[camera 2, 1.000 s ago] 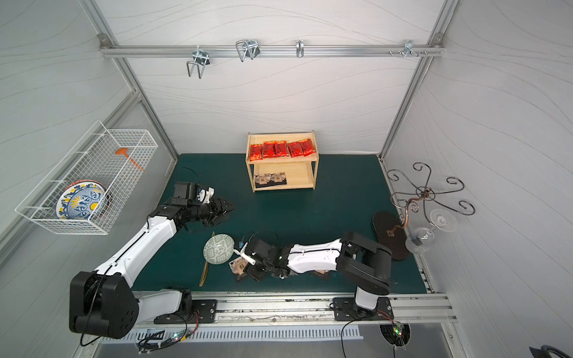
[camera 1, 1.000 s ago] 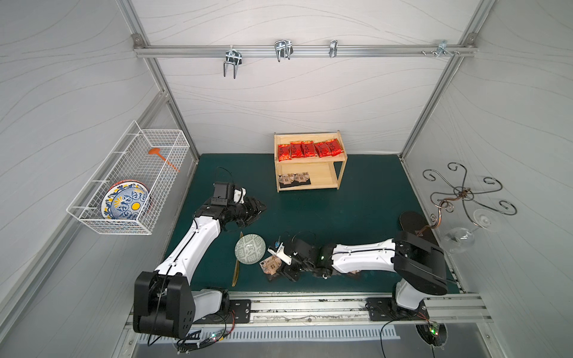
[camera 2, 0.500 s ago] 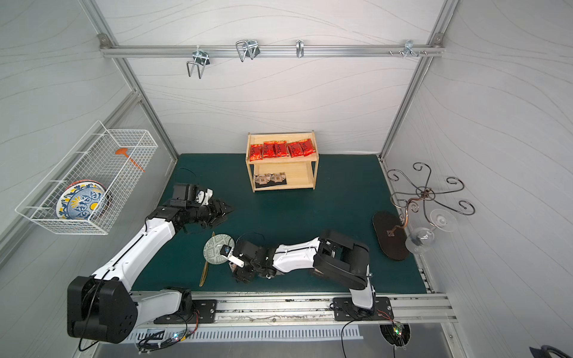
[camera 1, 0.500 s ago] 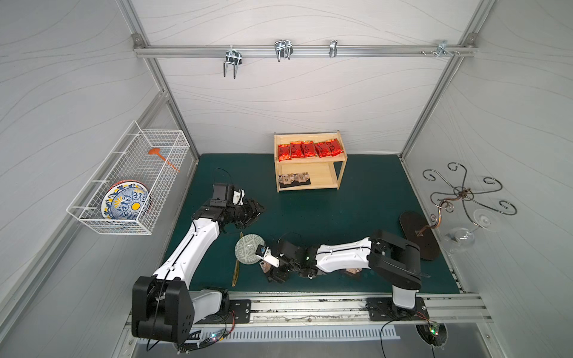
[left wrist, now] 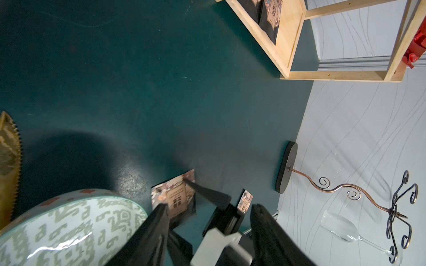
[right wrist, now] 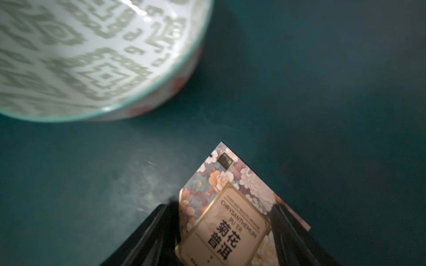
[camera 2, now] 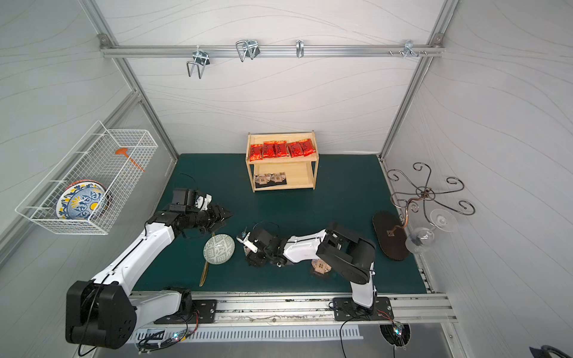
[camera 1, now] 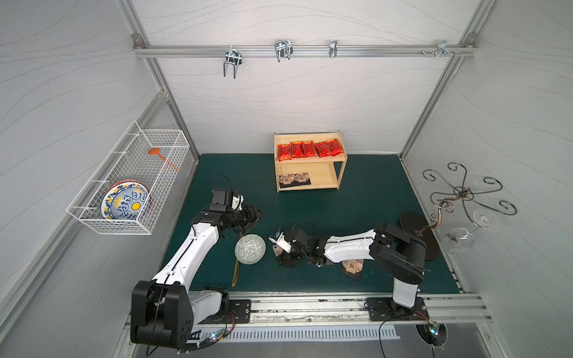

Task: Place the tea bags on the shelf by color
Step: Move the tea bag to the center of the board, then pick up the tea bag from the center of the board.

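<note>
While left jaws hang parted, right jaws spread, straddling tan pouch (right wrist: 230, 207)

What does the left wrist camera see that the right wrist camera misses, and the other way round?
Only the left wrist view shows the shelf, the metal stand, a wine glass and a second loose tea bag. Only the right wrist view makes the label on the near tea bag readable. Both show the patterned bowl, the green mat and that tea bag at the right hand.
</note>
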You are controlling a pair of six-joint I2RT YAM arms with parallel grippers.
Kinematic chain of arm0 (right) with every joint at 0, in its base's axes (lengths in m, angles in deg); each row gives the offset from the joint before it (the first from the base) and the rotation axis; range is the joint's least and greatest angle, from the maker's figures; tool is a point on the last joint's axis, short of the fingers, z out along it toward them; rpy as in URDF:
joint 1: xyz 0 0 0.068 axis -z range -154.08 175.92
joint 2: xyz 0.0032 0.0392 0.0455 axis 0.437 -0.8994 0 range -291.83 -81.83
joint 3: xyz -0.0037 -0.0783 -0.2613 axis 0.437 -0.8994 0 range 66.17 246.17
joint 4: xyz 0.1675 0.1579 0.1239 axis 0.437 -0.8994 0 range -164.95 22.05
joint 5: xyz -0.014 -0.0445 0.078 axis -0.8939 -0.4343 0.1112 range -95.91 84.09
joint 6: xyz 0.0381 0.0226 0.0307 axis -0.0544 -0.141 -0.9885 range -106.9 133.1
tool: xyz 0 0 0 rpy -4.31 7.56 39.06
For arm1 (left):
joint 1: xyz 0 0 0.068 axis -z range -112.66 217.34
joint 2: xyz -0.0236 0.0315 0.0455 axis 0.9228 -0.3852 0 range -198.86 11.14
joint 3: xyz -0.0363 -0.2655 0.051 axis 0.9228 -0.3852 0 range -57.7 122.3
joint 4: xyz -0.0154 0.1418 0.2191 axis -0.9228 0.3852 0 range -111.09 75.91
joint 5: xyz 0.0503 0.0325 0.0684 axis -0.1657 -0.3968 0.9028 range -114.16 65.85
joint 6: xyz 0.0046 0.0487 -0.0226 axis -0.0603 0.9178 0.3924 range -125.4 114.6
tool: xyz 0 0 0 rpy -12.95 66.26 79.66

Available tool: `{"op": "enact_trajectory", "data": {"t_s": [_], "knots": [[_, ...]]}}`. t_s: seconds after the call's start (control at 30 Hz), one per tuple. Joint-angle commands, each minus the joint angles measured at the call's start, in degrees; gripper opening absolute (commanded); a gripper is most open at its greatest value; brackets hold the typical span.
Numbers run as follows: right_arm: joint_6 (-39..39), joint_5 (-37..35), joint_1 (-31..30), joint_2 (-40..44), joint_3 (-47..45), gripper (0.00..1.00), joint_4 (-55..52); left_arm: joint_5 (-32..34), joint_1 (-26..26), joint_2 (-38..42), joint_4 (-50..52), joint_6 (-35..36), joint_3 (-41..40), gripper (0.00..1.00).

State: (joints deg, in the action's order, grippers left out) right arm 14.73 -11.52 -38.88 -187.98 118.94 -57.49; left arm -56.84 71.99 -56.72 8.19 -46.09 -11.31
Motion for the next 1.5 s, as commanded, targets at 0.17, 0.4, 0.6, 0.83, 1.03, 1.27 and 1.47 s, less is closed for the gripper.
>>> {"op": "enact_trajectory", "data": {"t_s": [0.17,0.4,0.6,0.83,1.03,1.27,1.47], "knots": [[2.09,1.01,6.61,4.6,-0.67,0.74,-5.5,-4.42,2.16,-3.27,-5.2,-0.08,0.13,0.59],[-19.62,14.73,14.79,20.42,-9.21,0.69,-4.57,-2.93,13.36,-12.13,-2.14,2.63,6.23,0.53],[-32.22,25.4,21.58,26.52,-17.24,0.57,0.88,-2.29,19.29,-20.56,-1.23,3.16,10.54,0.38],[-39.33,36.48,25.87,22.39,-17.71,0.52,5.06,1.11,22.69,-26.05,1.64,3.42,11.88,0.34],[-43.07,44.01,27.73,14.39,-17.22,0.48,10.38,3.0,23.3,-29.43,1.71,2.68,13.68,0.33],[-44.48,46.39,28.91,10.02,-16.94,0.47,12.48,4.54,24.62,-33.05,1.97,2.7,16.23,0.32],[-44.87,46.67,29.36,8.22,-16.36,0.47,12.14,5.63,24.63,-34.77,1.71,2.81,15.09,0.31]]}}
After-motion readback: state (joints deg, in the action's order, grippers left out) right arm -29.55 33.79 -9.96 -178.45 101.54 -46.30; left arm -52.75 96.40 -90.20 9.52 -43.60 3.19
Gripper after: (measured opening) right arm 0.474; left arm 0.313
